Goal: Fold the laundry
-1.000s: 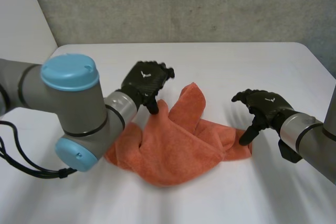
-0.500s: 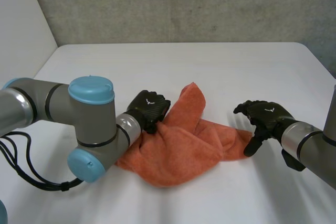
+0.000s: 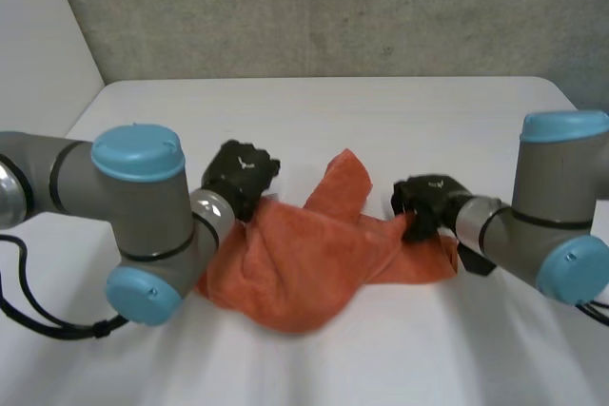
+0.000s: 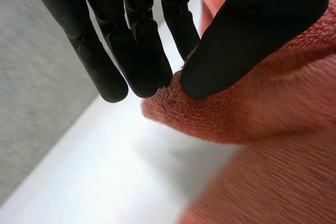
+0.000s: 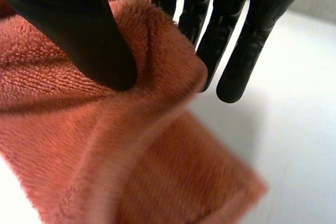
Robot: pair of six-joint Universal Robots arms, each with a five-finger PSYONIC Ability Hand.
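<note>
An orange towel (image 3: 304, 256) lies crumpled near the middle of the white counter (image 3: 400, 121), with one corner standing up as a peak toward the far side and the bulk sagging toward the near edge. The left hand (image 3: 240, 174) sits at the towel's far-left edge, and the right hand (image 3: 424, 206) at its right end, where a flat flap of the cloth reaches out past the hand.

In the left wrist view the left hand (image 4: 247, 19) grips the towel (image 4: 252, 129) — its thumb presses a raised fold of cloth against the straight fingers (image 4: 144, 51), and the rounded tip of that fold pokes out just past the fingertips, lifted above the counter (image 4: 100, 177).

In the right wrist view the right hand (image 5: 73, 19) likewise pinches the towel (image 5: 131, 171): the thumb bears on one side of a ridge of cloth and the fingers (image 5: 236, 45) stand on the other, their tips hanging over the bare counter (image 5: 299, 129). Below the ridge the towel spreads flat to a hemmed corner.
</note>
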